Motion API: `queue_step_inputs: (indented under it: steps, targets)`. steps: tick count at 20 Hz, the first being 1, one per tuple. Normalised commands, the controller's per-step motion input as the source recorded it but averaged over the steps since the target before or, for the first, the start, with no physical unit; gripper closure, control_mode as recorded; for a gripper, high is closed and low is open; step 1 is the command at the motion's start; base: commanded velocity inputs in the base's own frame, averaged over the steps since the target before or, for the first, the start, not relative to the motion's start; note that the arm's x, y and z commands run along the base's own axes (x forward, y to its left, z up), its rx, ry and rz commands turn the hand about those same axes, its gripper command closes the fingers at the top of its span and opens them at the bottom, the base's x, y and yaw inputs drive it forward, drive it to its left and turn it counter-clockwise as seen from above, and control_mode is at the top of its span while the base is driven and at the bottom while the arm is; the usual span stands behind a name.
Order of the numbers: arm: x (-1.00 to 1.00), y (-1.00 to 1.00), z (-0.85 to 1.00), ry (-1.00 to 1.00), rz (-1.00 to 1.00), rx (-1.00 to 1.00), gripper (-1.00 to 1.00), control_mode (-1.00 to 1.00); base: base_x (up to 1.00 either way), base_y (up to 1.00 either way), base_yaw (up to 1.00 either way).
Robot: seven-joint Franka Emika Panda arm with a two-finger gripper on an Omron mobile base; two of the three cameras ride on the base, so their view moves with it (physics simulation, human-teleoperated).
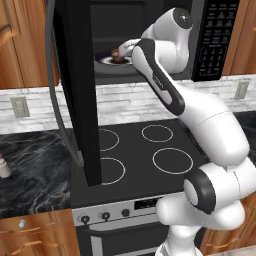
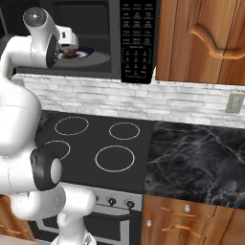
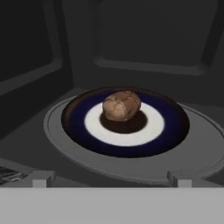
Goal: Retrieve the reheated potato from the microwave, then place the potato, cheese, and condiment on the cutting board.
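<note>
Door: the microwave [image 1: 150, 40] door [image 1: 75, 90] stands wide open at the left of the left base view, so the opening step looks done.

Bench, left: a small white jar [image 1: 4, 167] stands on the dark marble bench [image 1: 35, 165], left of the stove [image 1: 140, 150]. I cannot tell if it is the condiment.

Potato: the potato [image 3: 121, 105] lies on the white middle of a dark blue plate [image 3: 175, 127], and the plate rests on the grey turntable [image 3: 205, 148] inside the microwave. It is not lifted yet.

End effector: the end effector [image 3: 109, 178] is inside the microwave mouth, near the potato and apart from it. Its two tips stand far apart at the bottom of the hand view, so it is wide and holds nothing.

Bench, right: the marble bench to the right of the stove in the right base view carries no task thing that I can see.

Progress: I judge the task is at its first part. The arm is reaching in, the grasp is not made.

Left to do: grasp the potato, bring it out, then put potato, cheese and condiment on the cutting board.

Risk: the potato is round and can roll on the smooth plate if one finger pushes it first.
</note>
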Motion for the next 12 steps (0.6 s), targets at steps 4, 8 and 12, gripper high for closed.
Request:
queue_step_inputs:
  steps: [4,8,12]
  targets:
    - [0.46,0.13,0.01,0.03,0.00,0.00,-1.00,-1.00,0.00,0.00,0.00]
    - [0.31,0.15,-0.02,0.00,0.00,-0.01,-1.00,-1.00,0.00,0.00,0.00]
    - [0.26,0.21,-0.16,0.00,-0.01,-0.05,-1.00,-1.00,0.00,0.00,0.00]
